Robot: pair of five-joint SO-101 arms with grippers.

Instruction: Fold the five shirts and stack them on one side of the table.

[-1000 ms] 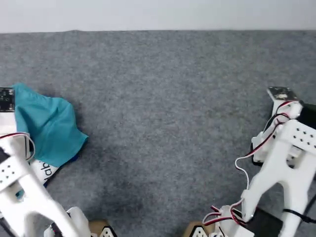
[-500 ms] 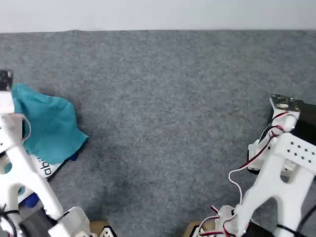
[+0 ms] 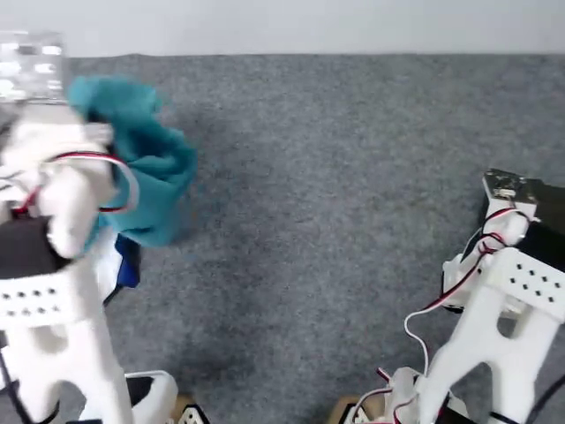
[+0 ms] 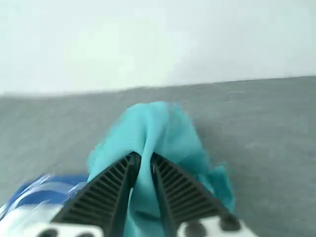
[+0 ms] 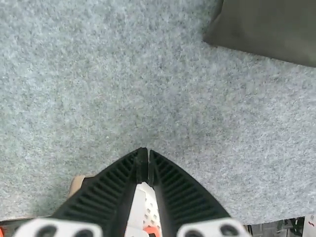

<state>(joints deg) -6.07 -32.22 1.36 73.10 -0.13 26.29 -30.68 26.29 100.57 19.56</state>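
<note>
High view: the teal shirt (image 3: 150, 168) hangs bunched beside my left arm (image 3: 53, 230), over the far left of the grey table (image 3: 335, 177) — the table's middle lies from it toward the right arm (image 3: 503, 300), well apart. Left wrist view: the left gripper (image 4: 141, 160) is pinched narrow on a fold of the shirt, cloth drooping beyond the tips. Right wrist view: the right gripper (image 5: 144, 154) is closed on nothing, a dark cloth (image 5: 266, 29) near it — I judge the laying-out belongs to the left arm.
</note>
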